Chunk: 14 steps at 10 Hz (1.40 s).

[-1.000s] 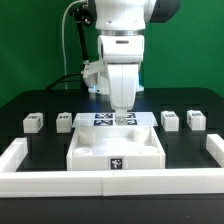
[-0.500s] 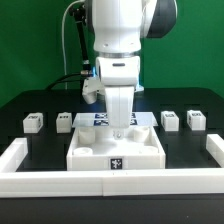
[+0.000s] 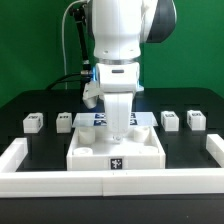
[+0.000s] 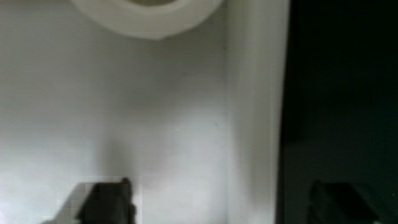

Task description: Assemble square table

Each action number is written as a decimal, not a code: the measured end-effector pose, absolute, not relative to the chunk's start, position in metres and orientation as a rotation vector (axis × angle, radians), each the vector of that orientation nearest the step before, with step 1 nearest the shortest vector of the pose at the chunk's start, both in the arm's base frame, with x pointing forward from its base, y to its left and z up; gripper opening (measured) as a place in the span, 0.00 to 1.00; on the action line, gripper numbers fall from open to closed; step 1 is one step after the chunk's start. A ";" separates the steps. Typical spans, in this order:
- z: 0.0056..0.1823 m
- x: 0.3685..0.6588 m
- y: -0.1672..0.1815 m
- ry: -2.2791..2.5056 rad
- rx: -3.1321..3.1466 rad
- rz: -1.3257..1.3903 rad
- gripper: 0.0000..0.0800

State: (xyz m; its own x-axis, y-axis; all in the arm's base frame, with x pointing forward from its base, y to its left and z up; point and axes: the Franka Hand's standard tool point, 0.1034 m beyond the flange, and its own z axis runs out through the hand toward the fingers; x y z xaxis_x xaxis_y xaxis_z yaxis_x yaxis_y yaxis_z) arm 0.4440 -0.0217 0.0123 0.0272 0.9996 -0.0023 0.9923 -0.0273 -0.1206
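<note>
The square table slab (image 3: pixel 115 150) is white with a raised rim and a tag on its front face, and it lies in the middle of the black table. My gripper (image 3: pixel 122 133) is lowered onto its far edge. In the wrist view the gripper (image 4: pixel 219 205) is open. One finger (image 4: pixel 103 200) is over the white slab (image 4: pixel 160 110) and the other finger (image 4: pixel 334 202) is over the black table, with the slab's edge between them. A round corner hole (image 4: pixel 151 12) shows ahead. Two legs (image 3: pixel 33 122) (image 3: pixel 65 121) stand at the exterior view's left and two legs (image 3: pixel 170 120) (image 3: pixel 195 120) at its right.
The marker board (image 3: pixel 100 118) lies just behind the slab, partly hidden by the arm. A long white border wall (image 3: pixel 20 160) runs round the front and both sides of the work area. A cable hangs at the back left.
The arm has come down and shifted slightly toward the slab's far edge. The gripper now sits lower, at the slab. The slab and legs have not moved.
</note>
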 end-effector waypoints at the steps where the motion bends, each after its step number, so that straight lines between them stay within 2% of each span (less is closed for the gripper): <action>1: 0.012 0.444 -0.022 -2.129 -2.189 0.132 0.44; 2: 0.012 0.444 -0.022 -2.129 -2.189 0.132 0.44; 3: 0.012 0.444 -0.022 -2.129 -2.188 0.132 0.18; 4: 0.013 0.445 -0.022 -2.132 -2.193 0.126 0.08; 10: 0.013 0.446 -0.021 -2.128 -2.199 0.124 0.08; 14: 0.020 0.458 0.025 -2.104 -2.199 0.143 0.08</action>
State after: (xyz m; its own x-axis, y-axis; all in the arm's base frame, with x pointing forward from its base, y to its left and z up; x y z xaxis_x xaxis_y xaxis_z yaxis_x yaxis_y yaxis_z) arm 0.4580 0.0249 0.0202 0.0440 0.9990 -0.0017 0.9901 -0.0438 -0.1331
